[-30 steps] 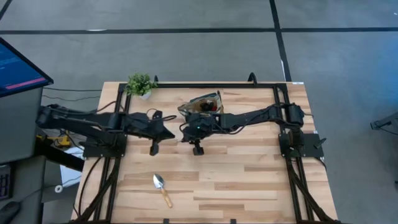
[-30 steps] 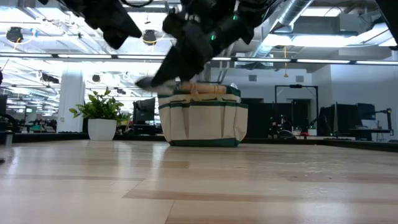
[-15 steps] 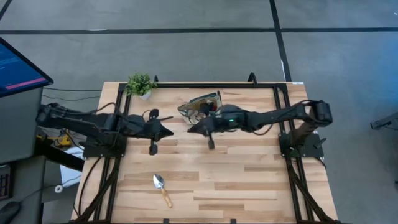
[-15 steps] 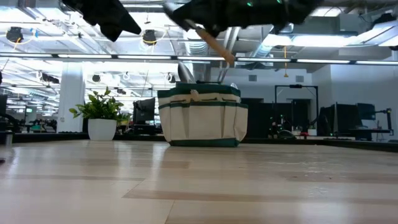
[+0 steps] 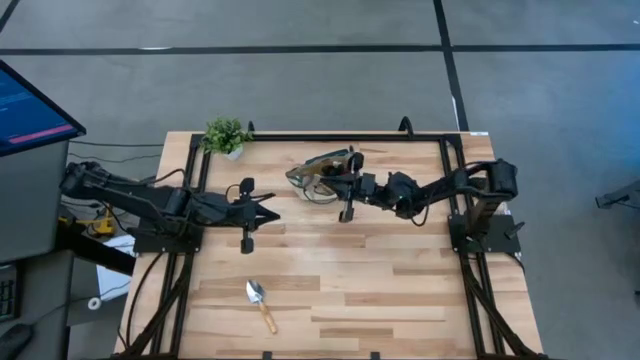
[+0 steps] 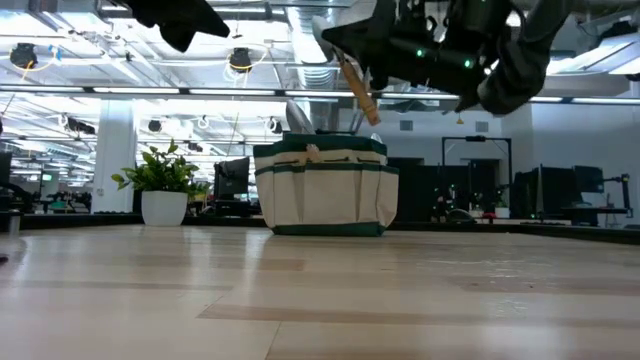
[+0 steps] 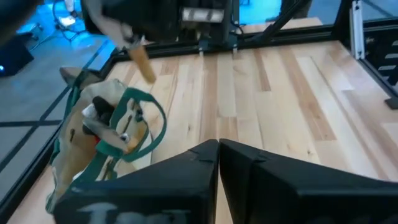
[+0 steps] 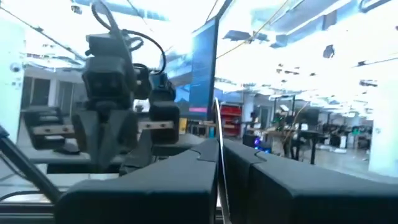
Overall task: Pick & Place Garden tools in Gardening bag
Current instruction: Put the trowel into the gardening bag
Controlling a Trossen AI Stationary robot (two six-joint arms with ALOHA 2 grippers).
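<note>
The beige gardening bag (image 5: 318,172) with green trim stands at the table's far middle and also shows in the low view (image 6: 325,190). Tools stick up out of it, among them a silver blade (image 6: 297,116). My right gripper (image 5: 346,186) is shut on a wooden-handled tool (image 6: 358,90) above the bag's right side. My left gripper (image 5: 272,208) is shut and empty, in the air left of the bag. A silver trowel with a wooden handle (image 5: 260,303) lies flat on the table near the front. My right gripper holds the tool by its upper, metal end (image 7: 119,31), pinched between the two fingers; the gripper body hides the exact place. The wooden handle (image 6: 360,95) hangs slanting below the fingers, lifted clear above the bag's open top.
A small green potted plant (image 5: 227,135) stands at the table's far left corner. Black frame rails (image 5: 300,137) run along the far edge and both sides. Bare wood lies between the bag and the trowel at the front.
My right gripper has risen with the tool, from in front of the bag to above its right side. The tool's wooden handle has tipped steeper and now hangs over the bag.
</note>
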